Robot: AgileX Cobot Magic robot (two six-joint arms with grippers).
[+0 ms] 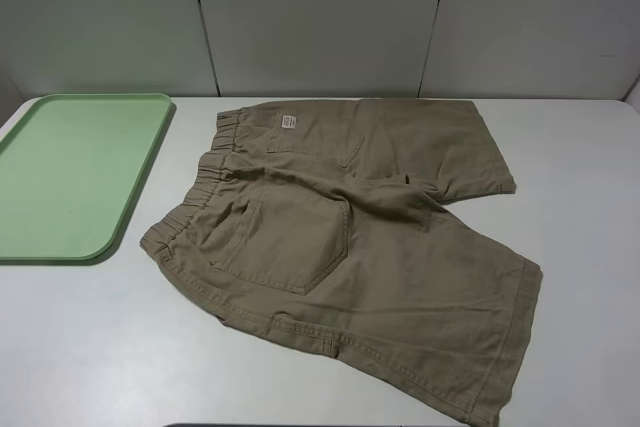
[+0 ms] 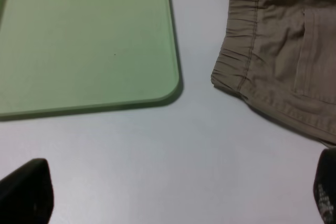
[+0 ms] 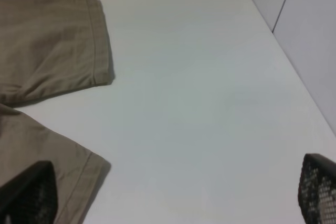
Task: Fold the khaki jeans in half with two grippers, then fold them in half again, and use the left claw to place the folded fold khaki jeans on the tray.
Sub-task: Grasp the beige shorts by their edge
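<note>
One pr khaki jeans [image 1: 340,237] betw. L pincer [image 2: 176,192] & R pincer [image 3: 173,190]

khaki jeans [image 1: 350,247] unfolded beside pale-green tray [image 1: 70,167]

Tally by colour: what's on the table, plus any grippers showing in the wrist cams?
Pale green: 1, the tray
Khaki: 1, the khaki jeans
Black: 2, the left claw and the right gripper, both open, only fingertips showing
Total: 4
</note>
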